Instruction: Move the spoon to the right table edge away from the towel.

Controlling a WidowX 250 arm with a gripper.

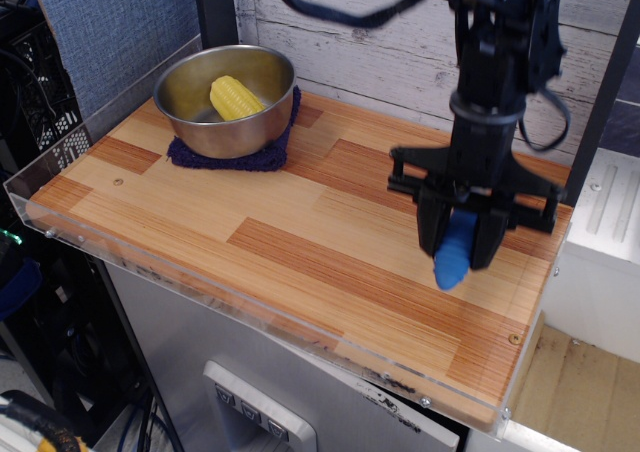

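Note:
My gripper [458,244] is over the right part of the wooden table [300,242], near its right edge, and is shut on the spoon [454,255]. Only the spoon's bright-blue ribbed handle shows; it hangs down between the fingers with its tip close to the tabletop. The silver bowl of the spoon is hidden inside the gripper. The dark blue-purple towel [232,158] lies at the back left of the table, far from the gripper.
A steel bowl [224,97] holding a yellow corn cob [231,97] stands on the towel. A clear acrylic rim [130,264] runs along the table's front and left. A dark post [600,102] rises at the right behind the arm.

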